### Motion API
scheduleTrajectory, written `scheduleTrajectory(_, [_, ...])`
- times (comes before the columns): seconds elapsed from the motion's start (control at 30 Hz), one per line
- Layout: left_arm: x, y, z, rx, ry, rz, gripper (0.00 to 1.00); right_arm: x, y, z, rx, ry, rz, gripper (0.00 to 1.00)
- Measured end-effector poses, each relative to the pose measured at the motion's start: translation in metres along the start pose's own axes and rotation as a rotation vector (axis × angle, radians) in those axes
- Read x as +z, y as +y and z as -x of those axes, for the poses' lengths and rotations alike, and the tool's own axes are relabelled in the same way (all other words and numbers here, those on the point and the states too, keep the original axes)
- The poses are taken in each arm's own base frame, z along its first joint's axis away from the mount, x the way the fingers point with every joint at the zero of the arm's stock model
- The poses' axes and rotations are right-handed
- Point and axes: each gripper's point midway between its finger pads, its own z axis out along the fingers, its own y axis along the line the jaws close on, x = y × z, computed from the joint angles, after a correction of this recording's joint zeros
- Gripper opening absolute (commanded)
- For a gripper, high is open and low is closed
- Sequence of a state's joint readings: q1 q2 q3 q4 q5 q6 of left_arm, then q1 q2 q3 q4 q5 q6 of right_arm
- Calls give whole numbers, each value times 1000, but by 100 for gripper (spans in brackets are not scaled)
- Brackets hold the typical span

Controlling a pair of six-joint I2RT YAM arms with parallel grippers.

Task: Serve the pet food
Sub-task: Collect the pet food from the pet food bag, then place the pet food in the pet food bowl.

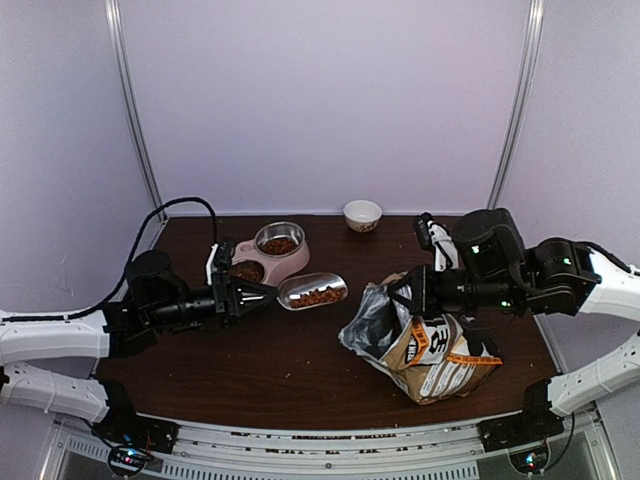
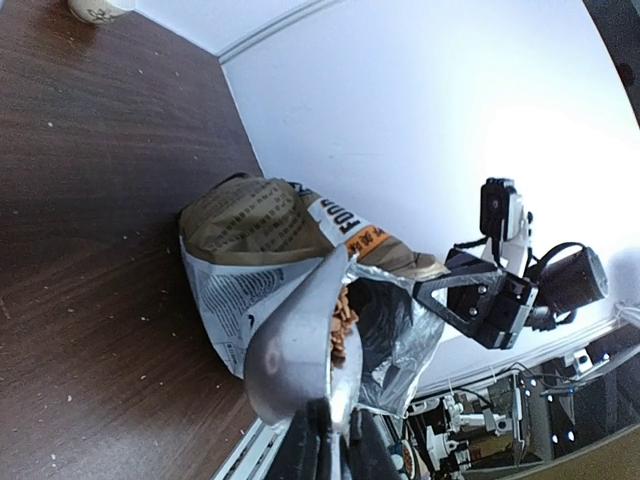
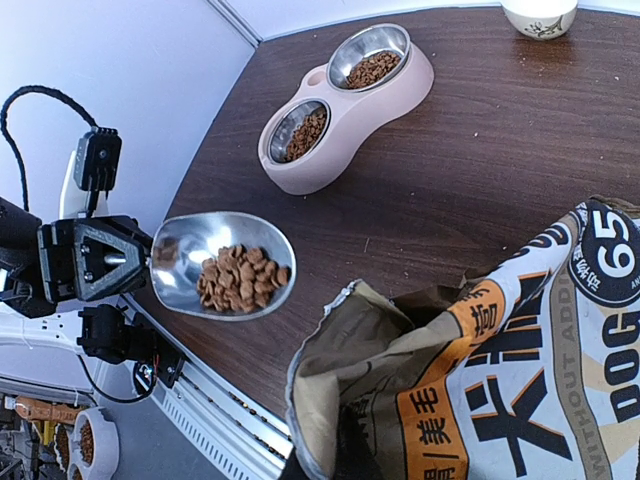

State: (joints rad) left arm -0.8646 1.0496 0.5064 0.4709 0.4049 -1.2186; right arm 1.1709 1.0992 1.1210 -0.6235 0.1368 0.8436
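- Scoop [image 1: 296, 290] handle is gripped by left claw [image 1: 258, 297]. Kibble [image 1: 317, 296] is heaped in it, held over worktop [image 1: 260, 370] between bag [image 1: 440, 355] and feeder [image 1: 290, 266].
- Bag rim is pinched by right claw [image 1: 400, 297].
- Kibble could be spilled by an early tilt or a fast swing.
- Both of the 2 bowls are already part-filled, so overflow is possible.

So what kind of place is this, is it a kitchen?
Probably a robot lab booth: plain white walls close round one brown table, robot arms bolted at its near edge, and a pet-food bag and pink feeder set out.
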Motion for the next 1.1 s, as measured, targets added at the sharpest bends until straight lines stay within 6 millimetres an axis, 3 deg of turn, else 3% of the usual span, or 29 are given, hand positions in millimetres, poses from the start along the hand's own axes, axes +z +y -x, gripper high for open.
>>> scheduleTrajectory(0.23, [-44, 33, 36, -45, -150, 102, 0, 0, 0, 0, 1, 0, -1, 0])
scheduleTrajectory(0.43, [-94, 76, 81, -84, -344, 236, 0, 0, -1, 1, 3, -3, -1, 0])
scheduleTrajectory(0.6, [-125, 109, 103, -105, -439, 350, 0, 0, -1, 1, 4, -4, -1, 0])
scheduleTrajectory(0.8, [-138, 139, 114, -111, -440, 480, 0, 1, -1, 1, 3, -4, -1, 0])
scheduleTrajectory(1.1, [-134, 169, 128, -69, -352, 641, 0, 1, -1, 1, 3, -4, -1, 0])
